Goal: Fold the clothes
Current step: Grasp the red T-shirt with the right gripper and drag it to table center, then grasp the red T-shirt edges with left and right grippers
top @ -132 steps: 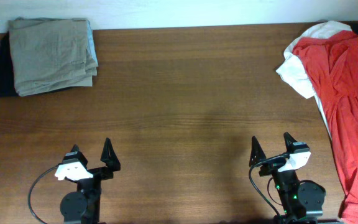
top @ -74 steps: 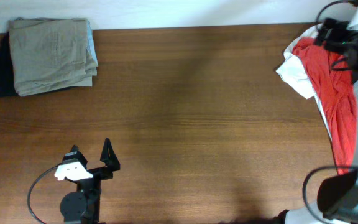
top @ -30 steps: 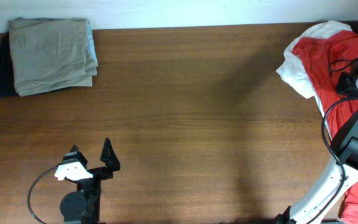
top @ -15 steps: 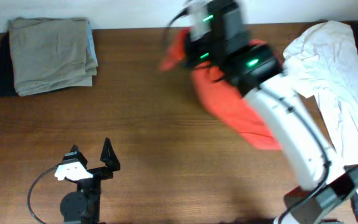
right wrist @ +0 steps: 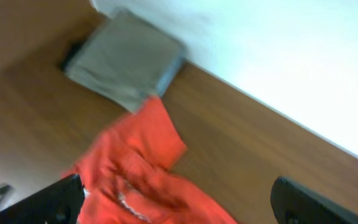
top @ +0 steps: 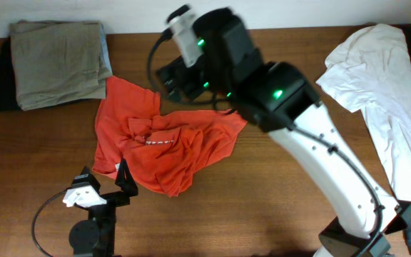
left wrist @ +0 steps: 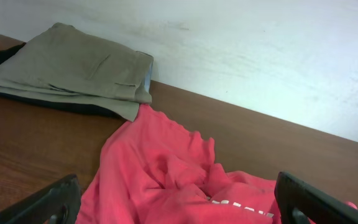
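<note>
The red-orange T-shirt [top: 159,143] lies crumpled on the table left of centre, with a strip of white lettering showing in its folds. My left gripper [top: 104,175] is open at the front edge, and the shirt's near hem reaches its fingers. In the left wrist view the shirt [left wrist: 166,174] lies between the spread fingers of the left gripper [left wrist: 179,211]. My right gripper [top: 188,78] hangs open and empty above the shirt's far edge. The blurred right wrist view shows the shirt [right wrist: 142,168] below the right gripper [right wrist: 179,211].
A folded pile of khaki, dark and light-blue clothes [top: 56,63] sits at the back left, close to the shirt's corner; it also shows in the left wrist view [left wrist: 73,68] and the right wrist view [right wrist: 126,59]. A plain white garment [top: 380,93] lies at the right edge.
My right arm carried the shirt from the right side across the table and let it go. The shirt now lies crumpled left of centre. The left arm has not moved.
</note>
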You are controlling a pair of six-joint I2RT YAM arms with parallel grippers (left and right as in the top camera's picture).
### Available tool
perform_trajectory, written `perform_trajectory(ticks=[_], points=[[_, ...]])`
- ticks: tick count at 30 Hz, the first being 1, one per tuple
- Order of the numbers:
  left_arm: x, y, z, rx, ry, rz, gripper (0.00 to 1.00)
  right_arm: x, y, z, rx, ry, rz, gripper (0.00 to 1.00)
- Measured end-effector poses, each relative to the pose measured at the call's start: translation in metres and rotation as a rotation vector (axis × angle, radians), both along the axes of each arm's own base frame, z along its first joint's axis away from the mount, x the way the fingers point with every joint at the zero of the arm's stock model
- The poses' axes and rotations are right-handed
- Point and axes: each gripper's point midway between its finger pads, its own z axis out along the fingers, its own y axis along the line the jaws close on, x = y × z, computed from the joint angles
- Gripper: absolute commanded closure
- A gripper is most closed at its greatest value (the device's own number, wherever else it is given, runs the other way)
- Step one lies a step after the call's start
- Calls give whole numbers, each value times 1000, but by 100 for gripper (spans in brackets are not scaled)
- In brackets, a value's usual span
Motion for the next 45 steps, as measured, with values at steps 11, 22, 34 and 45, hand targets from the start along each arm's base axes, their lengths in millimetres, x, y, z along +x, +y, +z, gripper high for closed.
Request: perform_trajectory(ticks=[11, 22, 34, 45], points=[[0, 0, 0, 0, 0, 0, 1, 45, -183, -145, -189, 571, -443, 1], [-17, -74, 84, -103, 153, -427, 1, 68, -158, -261, -141, 859, -501, 1], [2, -132, 13, 95, 983, -623, 1, 78, -163, -261, -154, 812, -522, 1], [-11, -137, -127, 217, 1538, -393, 30, 80, -166, -261, -165, 797, -532, 1]])
